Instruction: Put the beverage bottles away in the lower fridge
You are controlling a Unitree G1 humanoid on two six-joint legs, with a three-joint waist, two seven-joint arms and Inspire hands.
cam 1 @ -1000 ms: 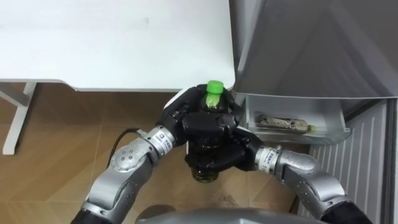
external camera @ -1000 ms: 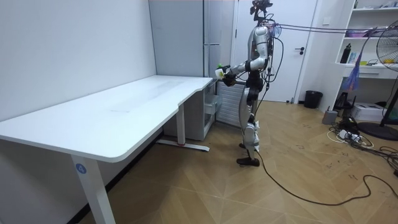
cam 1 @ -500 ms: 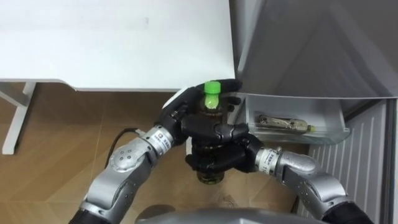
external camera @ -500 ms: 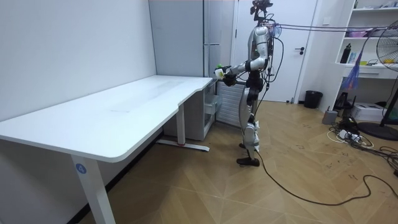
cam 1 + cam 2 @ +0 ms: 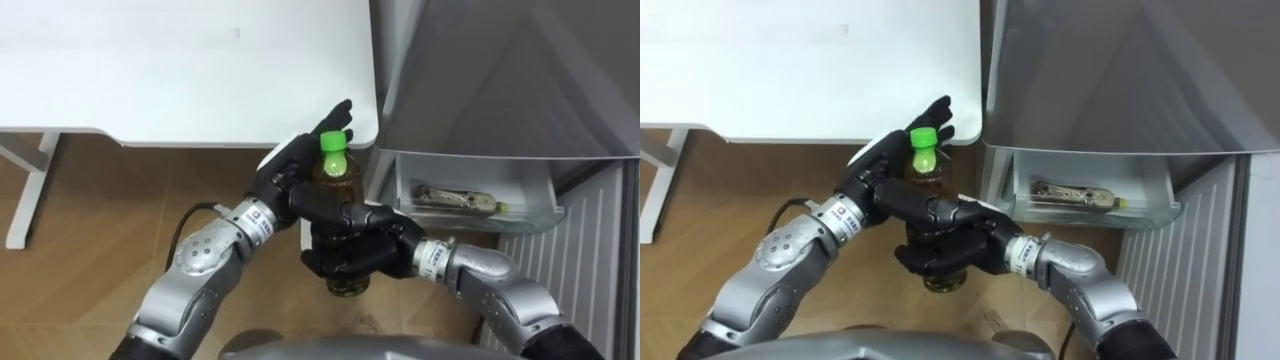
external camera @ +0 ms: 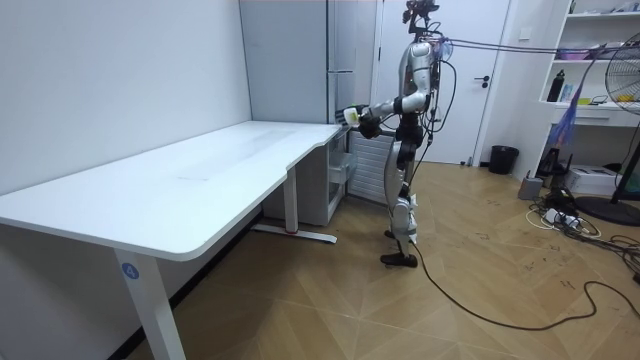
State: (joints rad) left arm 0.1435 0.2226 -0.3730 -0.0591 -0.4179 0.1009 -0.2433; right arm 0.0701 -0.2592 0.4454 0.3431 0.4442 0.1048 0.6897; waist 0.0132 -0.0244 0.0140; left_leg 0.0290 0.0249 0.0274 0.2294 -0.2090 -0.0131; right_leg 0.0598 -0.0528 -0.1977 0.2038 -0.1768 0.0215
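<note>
**ROBOT HOLDS GREEN-CAPPED DRINK BESIDE OPEN FRIDGE COMPARTMENT**

Nearest the head camera, the right robot hand (image 5: 352,250) is clamped on a drink bottle (image 5: 337,180), fingers & thumb wrapped round its lower half. It holds the bottle upright in mid-air above the wood floor (image 5: 100,240). The bottle is clear plastic w/ amber-brown liquid, its green cap (image 5: 334,141) on top.

Just behind, the left robot hand (image 5: 285,180) sits at the bottle's far left side. Its fingers are stretched out straight & apart, tips pointing toward the worktop edge. Whether its palm touches the bottle can't be told.

Past both hands lies the rounded corner of the white worktop (image 5: 180,70). Right of it rises the grey fridge (image 5: 500,70). Low on the fridge is an open, pale compartment (image 5: 535,200), w/ a second bottle (image 5: 452,197) lying on its side inside. The held drink is outside that compartment, near its left end.

In the room view the robot stands upright at the worktop's far end, next to the tall fridge. Both arms are raised before its chest w/ the bottle btw them. Farther back are a white door (image 6: 490,80) & a small dark bin (image 6: 503,159) by the wall.
</note>
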